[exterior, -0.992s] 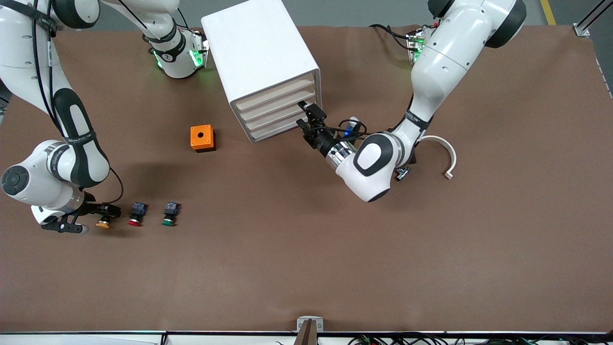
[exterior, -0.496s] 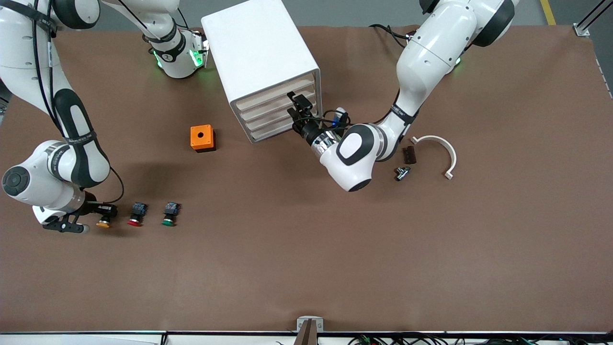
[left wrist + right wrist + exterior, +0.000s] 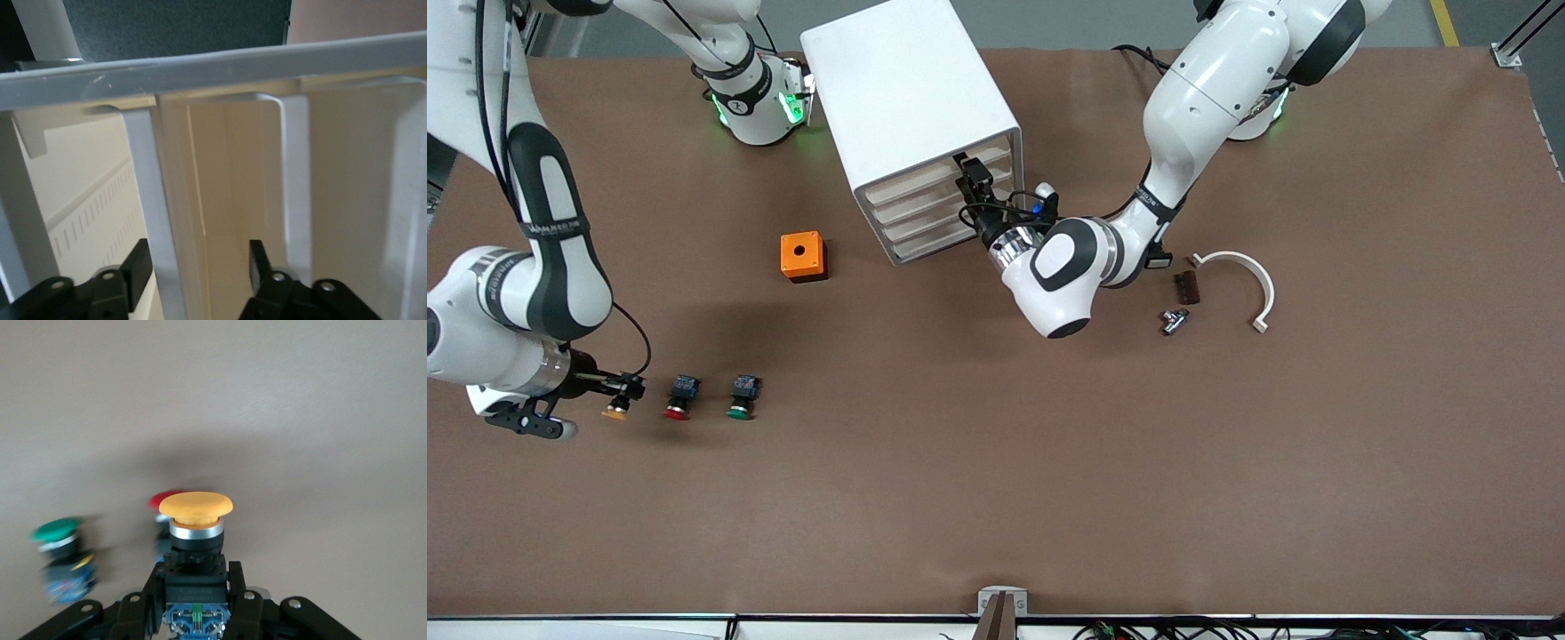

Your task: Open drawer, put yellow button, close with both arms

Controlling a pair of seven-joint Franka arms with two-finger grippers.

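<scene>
The yellow button (image 3: pixel 615 410) is gripped by its black-and-blue body in my right gripper (image 3: pixel 621 389), low over the table near the right arm's end. In the right wrist view the fingers (image 3: pixel 238 587) clamp the body under the yellow cap (image 3: pixel 195 506). The white cabinet (image 3: pixel 903 84) has all four drawers pushed in. My left gripper (image 3: pixel 969 182) is open at the top drawer (image 3: pixel 911 180). In the left wrist view its fingers (image 3: pixel 257 265) straddle a white upright edge (image 3: pixel 143 200) of a cream front (image 3: pixel 227 187).
The red button (image 3: pixel 679 397) and the green button (image 3: pixel 742 397) stand beside the yellow one. An orange box (image 3: pixel 802 256) with a hole lies near the cabinet. A white curved piece (image 3: pixel 1240 284), a brown block (image 3: pixel 1185 286) and a metal fitting (image 3: pixel 1174 320) lie toward the left arm's end.
My left gripper has moved forward to the cabinet front at the top drawer. My right arm has risen slightly with the yellow button in its grip.
</scene>
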